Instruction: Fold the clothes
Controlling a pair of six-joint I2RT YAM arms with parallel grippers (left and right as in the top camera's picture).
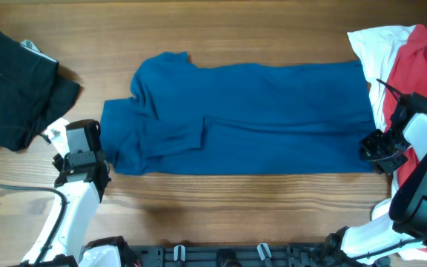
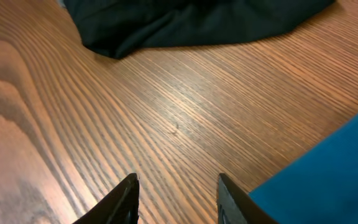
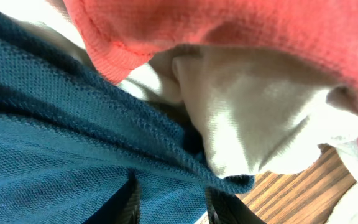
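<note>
The dark blue shirt (image 1: 250, 119) lies spread across the middle of the table, with a sleeve folded in at its left. My left gripper (image 1: 82, 127) stands open just off the shirt's left edge. In the left wrist view it (image 2: 178, 186) has only bare wood between its fingers, and the shirt (image 2: 328, 180) is close on the right. My right gripper (image 1: 371, 146) sits at the shirt's lower right corner. In the right wrist view it (image 3: 171, 193) stands open astride the shirt's hem (image 3: 55, 143), with flat blue cloth between the fingers.
A black garment (image 1: 13, 81) (image 2: 191, 25) lies at the far left. A white garment (image 1: 376, 52) (image 3: 253, 112) and a red one (image 1: 421, 67) (image 3: 260, 31) are heaped at the far right, touching the shirt's right end. Bare wooden table (image 1: 236, 208) runs along the front.
</note>
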